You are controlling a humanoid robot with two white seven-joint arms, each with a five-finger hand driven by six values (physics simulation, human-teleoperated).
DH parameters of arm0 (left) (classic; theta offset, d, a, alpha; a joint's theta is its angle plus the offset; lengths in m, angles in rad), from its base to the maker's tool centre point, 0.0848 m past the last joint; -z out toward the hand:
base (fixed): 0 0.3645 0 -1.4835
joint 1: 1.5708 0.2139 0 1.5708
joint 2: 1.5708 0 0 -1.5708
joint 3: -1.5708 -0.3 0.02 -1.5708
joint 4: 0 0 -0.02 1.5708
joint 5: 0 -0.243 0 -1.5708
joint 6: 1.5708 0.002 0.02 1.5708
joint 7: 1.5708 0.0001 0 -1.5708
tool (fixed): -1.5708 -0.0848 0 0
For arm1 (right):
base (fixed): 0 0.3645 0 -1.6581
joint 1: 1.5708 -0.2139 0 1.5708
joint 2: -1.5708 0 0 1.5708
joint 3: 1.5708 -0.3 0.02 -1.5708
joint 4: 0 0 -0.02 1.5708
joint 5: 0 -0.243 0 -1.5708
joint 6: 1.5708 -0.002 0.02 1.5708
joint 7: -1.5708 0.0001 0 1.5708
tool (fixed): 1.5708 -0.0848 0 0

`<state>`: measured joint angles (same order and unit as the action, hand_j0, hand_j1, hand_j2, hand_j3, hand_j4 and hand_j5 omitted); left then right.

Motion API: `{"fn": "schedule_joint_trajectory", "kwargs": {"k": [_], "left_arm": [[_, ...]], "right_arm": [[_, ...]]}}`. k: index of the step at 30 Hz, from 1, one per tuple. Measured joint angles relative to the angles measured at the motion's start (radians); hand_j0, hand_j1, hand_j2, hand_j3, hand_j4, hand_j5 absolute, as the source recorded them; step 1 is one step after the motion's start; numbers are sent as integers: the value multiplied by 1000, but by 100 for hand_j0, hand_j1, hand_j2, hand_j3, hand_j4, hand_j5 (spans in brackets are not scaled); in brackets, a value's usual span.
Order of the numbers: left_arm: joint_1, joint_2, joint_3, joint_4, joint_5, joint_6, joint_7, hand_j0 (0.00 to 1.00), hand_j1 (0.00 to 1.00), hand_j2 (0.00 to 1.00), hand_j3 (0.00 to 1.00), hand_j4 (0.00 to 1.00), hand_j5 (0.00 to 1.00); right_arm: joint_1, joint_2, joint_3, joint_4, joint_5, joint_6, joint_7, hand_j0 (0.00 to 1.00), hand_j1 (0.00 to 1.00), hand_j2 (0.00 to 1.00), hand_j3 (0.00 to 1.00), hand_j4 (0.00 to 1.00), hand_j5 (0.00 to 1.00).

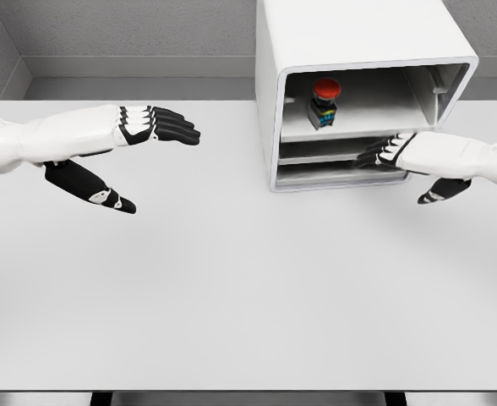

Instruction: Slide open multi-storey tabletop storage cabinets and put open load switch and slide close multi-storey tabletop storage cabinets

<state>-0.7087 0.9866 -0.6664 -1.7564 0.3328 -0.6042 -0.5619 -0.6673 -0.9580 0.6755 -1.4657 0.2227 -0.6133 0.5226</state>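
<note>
A white cabinet [350, 51] stands at the back right of the white table [232, 296], its top level open to the front. Inside that level a switch [324, 101] with a red button sits upright on the shelf, left of middle. The right hand [401, 154] reaches to the lower drawers, fingers stretched flat against their fronts, holding nothing. The left hand [139, 139] hovers over the table's left side, well apart from the cabinet, fingers straight, thumb splayed, empty.

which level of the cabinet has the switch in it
The top level of the cabinet: the red-capped load switch stands upright on its shelf. The lower levels, by the right hand, show no switch.
</note>
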Motion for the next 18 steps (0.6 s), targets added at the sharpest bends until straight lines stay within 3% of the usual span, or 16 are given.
{"fn": "schedule_joint_trajectory", "kwargs": {"k": [3, 10, 13, 18], "left_arm": [[0, 0, 0, 0, 0, 0, 0, 100, 100, 100, 100, 100, 100], [-1, 19, 0, -1, 3, 0, 0, 100, 100, 100, 100, 100, 100], [47, 45, 0, -3, 2, -1, 0, 100, 100, 100, 100, 100, 100], [49, 60, -4, -7, 3, 0, 0, 100, 100, 100, 100, 100, 100]], "right_arm": [[6, 1, 2, -10, 8, 0, 2, 100, 100, 100, 100, 100, 100], [35, -39, 25, -114, 12, 0, -3, 100, 100, 100, 100, 100, 100], [40, -57, 30, -122, 8, 0, -9, 100, 100, 100, 100, 100, 100], [49, -81, 39, -101, 5, 0, -77, 100, 100, 100, 100, 100, 100]]}}
